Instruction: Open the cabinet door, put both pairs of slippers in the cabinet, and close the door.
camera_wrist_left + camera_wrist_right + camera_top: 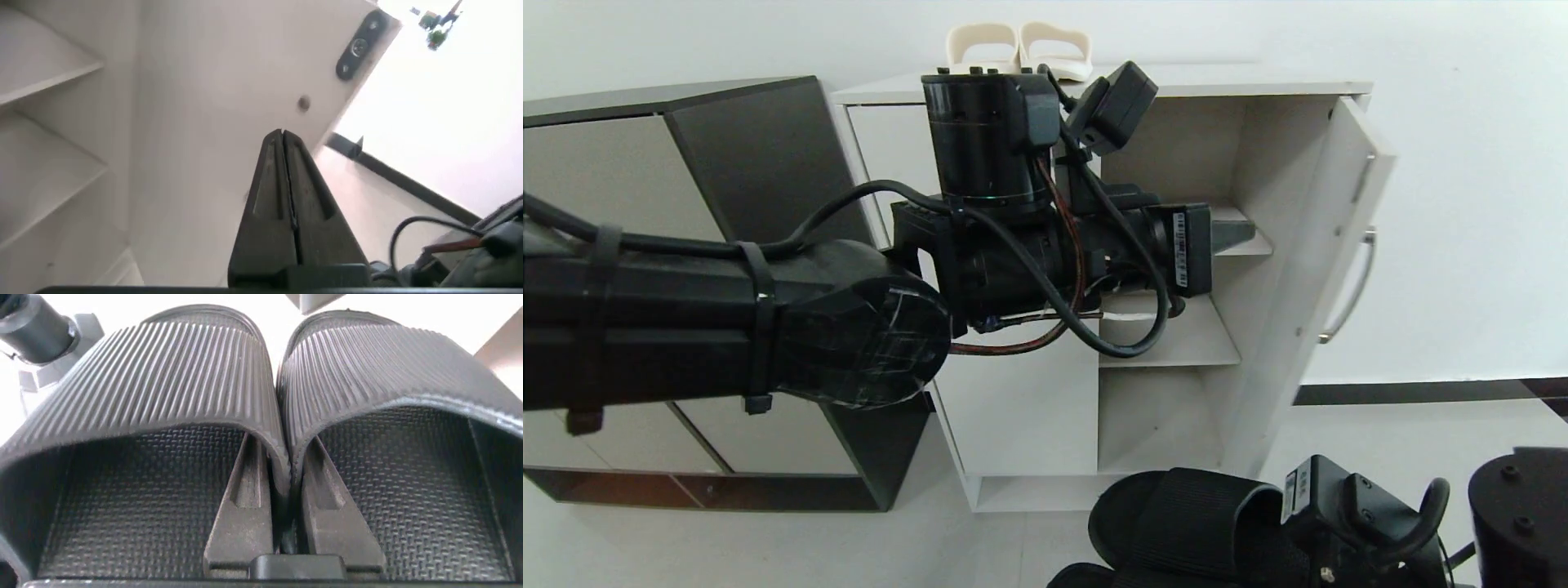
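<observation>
Left tool [283, 196] is closed and moving in front of the open cabinet [1013, 408]; right tool [283, 469] is gripping the black slippers [188, 384] in front of it.

Black left arm [727, 318], looped cables [1123, 353]; dark left pincer [283, 140].

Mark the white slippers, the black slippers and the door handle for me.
white slippers [980, 41], head view, strap of the left one.
black slippers [188, 384], right wrist view, ribbed strap of one slipper.
door handle [1356, 286], head view, middle of the bar.
</observation>
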